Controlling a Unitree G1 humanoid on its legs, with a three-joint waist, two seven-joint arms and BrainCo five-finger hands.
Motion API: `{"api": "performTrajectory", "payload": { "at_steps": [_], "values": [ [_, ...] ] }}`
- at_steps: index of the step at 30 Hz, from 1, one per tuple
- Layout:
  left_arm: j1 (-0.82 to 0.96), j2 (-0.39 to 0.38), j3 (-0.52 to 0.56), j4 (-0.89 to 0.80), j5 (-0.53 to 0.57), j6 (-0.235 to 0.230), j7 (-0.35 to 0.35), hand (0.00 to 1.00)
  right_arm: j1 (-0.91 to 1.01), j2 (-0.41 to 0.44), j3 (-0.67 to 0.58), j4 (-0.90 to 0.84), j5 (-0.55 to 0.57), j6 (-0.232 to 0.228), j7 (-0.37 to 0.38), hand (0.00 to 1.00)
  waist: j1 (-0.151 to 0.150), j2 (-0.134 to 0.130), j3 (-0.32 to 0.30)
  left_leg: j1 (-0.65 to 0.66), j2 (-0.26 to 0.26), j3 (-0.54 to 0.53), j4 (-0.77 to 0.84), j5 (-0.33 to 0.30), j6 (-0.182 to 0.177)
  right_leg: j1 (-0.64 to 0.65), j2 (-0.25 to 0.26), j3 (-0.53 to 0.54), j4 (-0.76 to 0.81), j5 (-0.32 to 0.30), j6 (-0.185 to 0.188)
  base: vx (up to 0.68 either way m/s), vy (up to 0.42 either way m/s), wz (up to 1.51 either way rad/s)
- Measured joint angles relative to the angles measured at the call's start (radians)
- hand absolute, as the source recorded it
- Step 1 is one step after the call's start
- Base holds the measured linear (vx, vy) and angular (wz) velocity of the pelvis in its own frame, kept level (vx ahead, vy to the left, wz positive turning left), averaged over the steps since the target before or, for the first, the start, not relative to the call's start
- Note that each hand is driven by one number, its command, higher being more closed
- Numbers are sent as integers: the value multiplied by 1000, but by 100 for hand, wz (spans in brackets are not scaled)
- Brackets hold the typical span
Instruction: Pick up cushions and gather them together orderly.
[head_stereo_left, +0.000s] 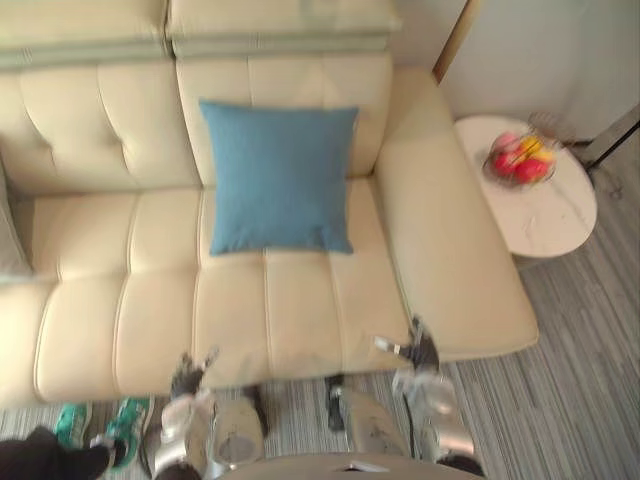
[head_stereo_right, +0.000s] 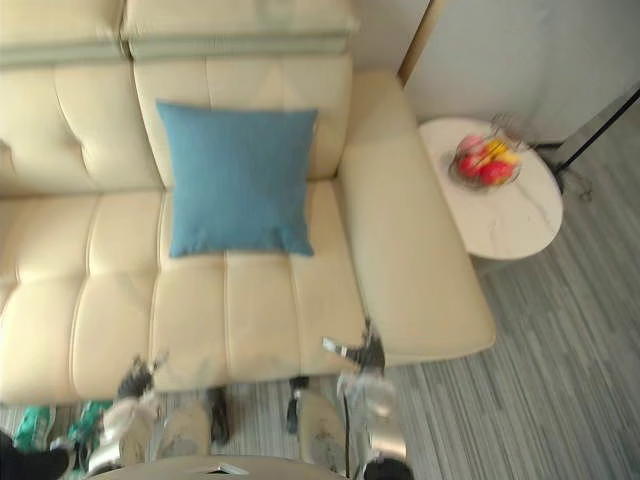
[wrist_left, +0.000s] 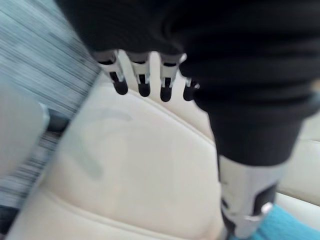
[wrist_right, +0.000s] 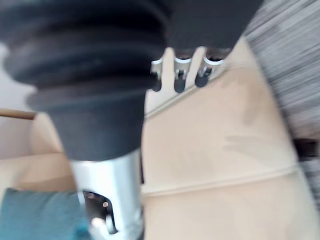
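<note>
Blue cushion (head_stereo_left: 278, 178), square, leans on the sofa (head_stereo_left: 300, 310) back; grey cushion (head_stereo_left: 8, 235) is cut off at the edge. Left robot hand (head_stereo_left: 187, 380) and right robot hand (head_stereo_left: 422, 352): fingers straight, empty.

I see a cream sofa (head_stereo_left: 300, 310) in smooth leather-look upholstery w/ stitched seams & a soft sheen; the blue cushion (head_stereo_left: 280, 180) is matt woven cloth. The side table (head_stereo_left: 560, 220) has a polished white marble-look top w/ faint grey veins, the bowl (head_stereo_left: 550, 127) is thin metal wire, the fruit (head_stereo_left: 527, 167) glossy, & the floor (head_stereo_left: 580, 400) matt grey w/ fine streaks. Left hand (wrist_left: 142, 80) & right hand (wrist_right: 181, 75): silver metal-look fingers, dark matt tips, black ribbed rubbery covers.
</note>
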Motion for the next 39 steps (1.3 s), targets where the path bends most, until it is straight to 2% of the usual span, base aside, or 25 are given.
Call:
{"api": "performTrajectory", "payload": {
  "at_steps": [4, 7, 12, 14, 15, 16, 17, 18, 19, 20, 21, 22, 23, 24, 26, 29, 31, 32, 33, 35, 37, 39],
  "values": [
    [2, 0, 41, 90, 65, 9, -10, 0, 15, 4, -97, 172, -48, 24, 12, 0, 2, 26, -66, 93, -5, 29, -73, 9, -13, 77, 8, 20, -64, 15, 8, 134, 31, -19],
    [-2, -16, 53, 125, 107, 17, -18, 0, 17, -11, -136, 220, -59, 36, 12, 0, -3, 39, -84, 140, -11, 41, -112, 12, -16, 126, 10, 26, -101, 23, 14, 64, 33, -10],
    [-1, -12, 58, 131, 140, 19, -18, 0, 3, -11, -154, 262, -97, 47, 12, 0, 19, 25, -86, 171, -15, 90, -134, 13, -17, 133, 21, 76, -129, 46, 17, 3, 13, -30],
    [-9, 3, 57, 129, 139, 19, -17, 0, -19, -6, -142, 272, -97, 53, 12, 0, 23, 7, -80, 136, -13, 109, -103, 10, -13, 86, 22, 91, -104, 64, 38, -70, 6, -32],
    [-26, 4, 61, 126, 138, 19, -17, 0, -34, 1, -132, 272, -97, 52, 11, 0, 23, 4, -77, 97, 5, 109, -64, 12, -5, 41, 29, 90, -87, 97, 61, -127, -13, -27],
    [-47, -2, 74, 125, 136, 15, -16, 0, -71, 3, -132, 269, -97, 53, 12, 0, 36, 16, -59, 53, 42, 124, -47, 19, 12, -28, 37, 64, 86, 20, 55, -140, -6, -18],
    [-51, 1, 70, 126, 136, 16, -16, 0, -75, 5, -132, 266, -98, 53, 12, 0, 34, 11, -55, 59, 45, 118, -44, 20, 12, -63, 21, 43, 246, -63, 34, -85, -22, 12],
    [-48, 5, 57, 123, 130, 16, -16, 0, -70, 9, -131, 267, -98, 52, 12, 0, 35, 1, -44, 72, 40, 102, -36, 28, 13, -64, -22, 23, 447, -145, 43, -25, -68, 56],
    [-36, 11, 54, 100, 125, 16, -14, 0, -55, 19, -128, 272, -98, 52, 12, 0, 37, -16, -54, 67, 40, 72, -3, 28, 13, -19, -80, 22, 595, -179, 73, -2, -116, 65],
    [-25, 15, 54, 85, 121, 16, -12, 0, -51, 23, -118, 275, -98, 52, 12, 0, 39, -28, -61, 62, 39, 61, 8, 28, 13, 8, -100, 27, 621, -185, 83, -48, -204, 62],
    [-7, 24, 51, 74, 117, 14, -9, 0, -47, 33, -107, 292, -98, 51, 13, 0, 45, -47, -73, 46, 38, 43, 31, 29, 10, 58, -131, 44, 620, -190, 109, -47, -205, 36],
    [-7, 28, 50, 73, 109, 15, -4, 0, -57, 41, -107, 296, -98, 52, 12, 0, 49, -55, -75, 30, 39, 32, 50, 30, 9, 82, -141, 57, 593, -206, 135, -99, -293, 32],
    [-12, 28, 50, 72, 97, 17, 9, 0, -78, 46, -108, 296, -98, 52, 12, 0, 51, -55, -77, -3, 51, 10, 77, 48, -3, 110, -119, 52, 522, -247, 155, -158, -282, 2],
    [-12, 17, 38, 68, 78, 17, 19, 0, -94, 41, -107, 295, -98, 52, 10, 0, 65, -30, -74, -12, 67, 8, 68, 78, -4, 134, -92, 50, 452, -257, 142, -187, -261, -11],
    [-4, 2, 8, 66, 50, 16, 34, 0, -107, 20, -81, 298, -98, 52, 8, 0, 72, 0, -74, -24, 76, 5, 18, 139, -16, 179, -65, 46, 317, -281, 100, -218, -228, -18],
    [-9, 1, -55, 66, 31, 16, 49, 0, -129, -6, -72, 302, -96, 52, 3, 0, 55, 53, -28, -46, 98, -36, -19, 181, -63, 210, -30, 4, 224, -307, 71, -278, -229, 17],
    [-4, 8, -86, 68, 31, 16, 50, 0, -140, -13, -73, 333, -96, 54, -12, 0, 34, 54, -17, -29, 100, -64, -85, 257, -80, 213, -16, -18, 220, -308, 62, -326, -180, 36],
    [-3, 29, -104, 67, 34, 15, 50, 0, -130, -13, -77, 337, -96, 54, -19, 0, 29, 38, -14, 1, 79, -85, -183, 341, -86, 213, -36, -42, 203, -302, 42, -320, -166, 40],
    [-10, 31, -102, 67, 44, 15, 49, 0, -125, -12, -92, 339, -94, 53, -20, 0, 21, 23, -4, -6, 73, -100, -168, 329, -71, 200, -48, -66, 199, -294, 14, -236, -107, 29],
    [-6, 31, -92, 66, 47, 15, 49, 0, -111, -23, -125, 338, -82, 54, -30, 0, 17, 14, -5, 3, 36, -101, -42, 213, -41, 175, -77, -58, 197, -264, 16, -213, 9, 7],
    [6, 22, -75, 69, 63, 15, 49, 0, -93, -24, -133, 341, -77, 55, -29, 0, 16, 16, -6, 48, 15, -101, 46, 108, -49, 173, -91, -41, 145, -213, 27, -232, 125, -13],
    [14, 9, -38, 87, 64, 16, 49, 0, -91, -21, -144, 343, -77, 57, -28, 0, 15, 23, -11, 123, 9, -101, 62, -2, -52, 162, -86, -2, 77, -149, 43, -260, 250, -48]
  ]
}}
